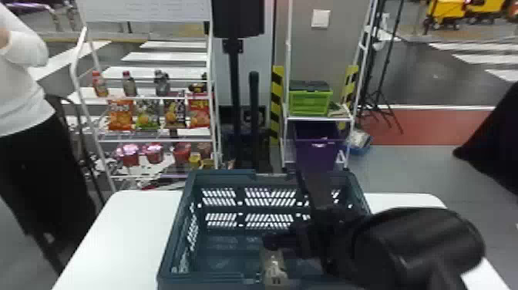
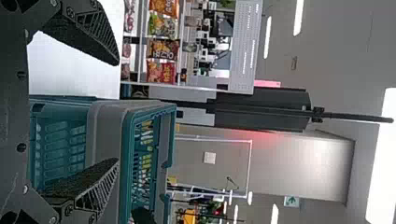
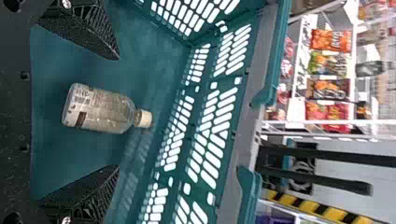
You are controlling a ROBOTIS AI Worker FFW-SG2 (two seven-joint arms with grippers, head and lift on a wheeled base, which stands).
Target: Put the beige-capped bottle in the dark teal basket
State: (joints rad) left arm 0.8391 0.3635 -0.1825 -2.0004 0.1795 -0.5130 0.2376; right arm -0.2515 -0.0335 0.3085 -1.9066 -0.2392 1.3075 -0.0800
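In the head view my right gripper (image 1: 287, 241) reaches down into the dark teal basket (image 1: 172, 231), next to the bottle (image 1: 274, 266). The right wrist view has the beige-capped bottle (image 3: 100, 109) inside the basket (image 3: 51, 154), between the widely parted fingers of my open right gripper (image 3: 116, 112) and touching neither. Its beige cap (image 3: 145, 119) points toward the slotted wall. My left gripper (image 2: 116, 112) stands open in the left wrist view, holding nothing, beside the outside of the basket (image 2: 105, 126).
The basket stands on a white table (image 1: 131, 227). Behind it are a rack (image 1: 154, 139) with bottles, snack bags and cups, a black post (image 1: 234, 85), and a shelf with a green crate (image 1: 310, 102) and a purple bin (image 1: 317, 146). A person stands at the left.
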